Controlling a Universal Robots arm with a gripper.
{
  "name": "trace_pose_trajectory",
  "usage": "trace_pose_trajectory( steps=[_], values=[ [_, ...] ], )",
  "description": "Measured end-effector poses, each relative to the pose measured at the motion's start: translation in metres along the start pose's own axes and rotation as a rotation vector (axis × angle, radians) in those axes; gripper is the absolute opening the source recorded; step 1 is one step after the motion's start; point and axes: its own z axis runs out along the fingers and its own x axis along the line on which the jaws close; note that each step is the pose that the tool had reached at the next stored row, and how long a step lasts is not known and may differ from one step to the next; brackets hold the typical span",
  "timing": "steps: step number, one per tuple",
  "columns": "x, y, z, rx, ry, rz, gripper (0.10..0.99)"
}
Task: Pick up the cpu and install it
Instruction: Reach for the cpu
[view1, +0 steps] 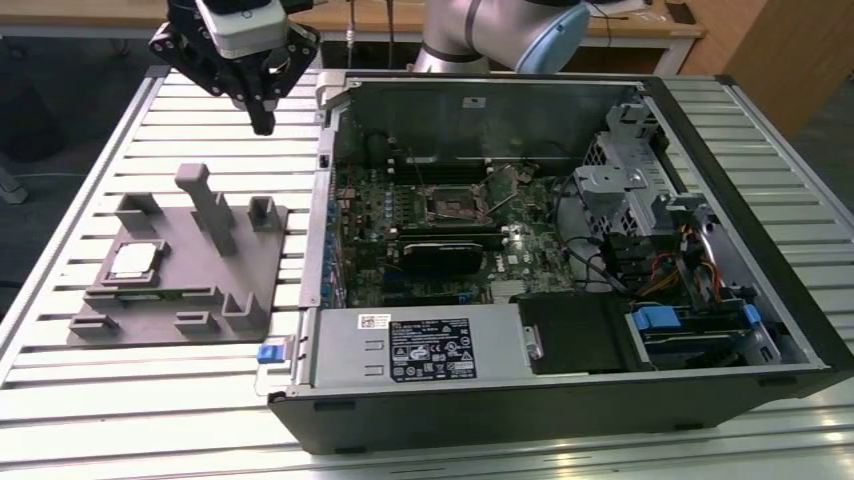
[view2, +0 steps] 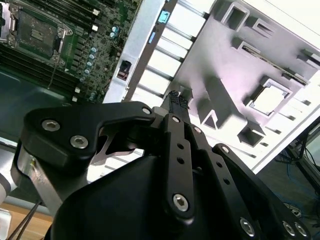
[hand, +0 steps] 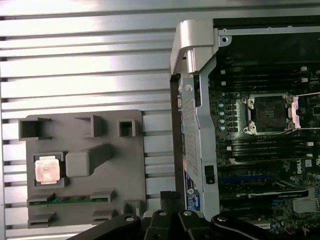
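The cpu (view1: 134, 260) is a small pale silver square lying flat in a recess of the grey tray (view1: 160, 305), on the exterior view's left. Both wrist views also show the cpu (hand: 46, 169) (view2: 270, 97) seated in the tray (hand: 110, 180) (view2: 225, 55). My gripper (view1: 262, 115) hangs high above the slatted table, between the tray and the computer case, fingers together and holding nothing. Its black fingertips (hand: 170, 196) (view2: 177, 102) show in both wrist views. The motherboard socket (view1: 461, 205) (hand: 267, 114) (view2: 37, 35) stands open inside the computer case.
The open computer case (view1: 561, 400) takes up the exterior view's right, with a raised side wall (view1: 320, 200) next to the tray. The tray carries upright posts (view1: 207, 205). A black graphics card (view1: 451, 252) sits below the socket. The slatted table (view1: 80, 420) runs around both.
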Motion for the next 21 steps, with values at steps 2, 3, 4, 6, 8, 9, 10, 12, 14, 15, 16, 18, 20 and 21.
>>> trace_pose_trajectory(
  steps=[2, 3, 4, 6, 8, 9, 10, 12, 14, 15, 16, 18, 20, 21],
  values=[
    [0.0023, -0.0002, 0.0001, 0.0, 0.0, 0.0, 0.106],
    [0.0034, -0.0003, 0.0001, 0.0, 0.0, 0.0, 0.106],
    [0.0044, -0.0003, 0.0001, 0.0, 0.0001, 0.0, 0.106],
    [0.0066, -0.0005, 0.0002, 0.0, 0.0001, 0.0, 0.106],
    [0.0087, -0.0007, 0.0002, 0.0, 0.0001, 0.0, 0.106],
    [0.0098, -0.0008, 0.0002, 0.0, 0.0001, 0.0, 0.106],
    [0.0108, -0.0008, 0.0003, 0.0, 0.0001, 0.0, 0.106],
    [0.013, -0.001, 0.0003, 0.0, 0.0002, 0.0, 0.106],
    [0.0151, -0.0012, 0.0004, 0.0, 0.0002, 0.0, 0.106],
    [0.0161, -0.0012, 0.0004, 0.0, 0.0002, 0.0, 0.106],
    [0.0172, -0.0013, 0.0004, 0.0, 0.0002, 0.0, 0.106],
    [0.0192, -0.0015, 0.0005, 0.0, 0.0003, 0.0, 0.106],
    [0.0213, -0.0016, 0.0006, 0.0, 0.0003, 0.0, 0.106],
    [0.0223, -0.0017, 0.0006, 0.0, 0.0004, 0.0, 0.106]
  ],
)
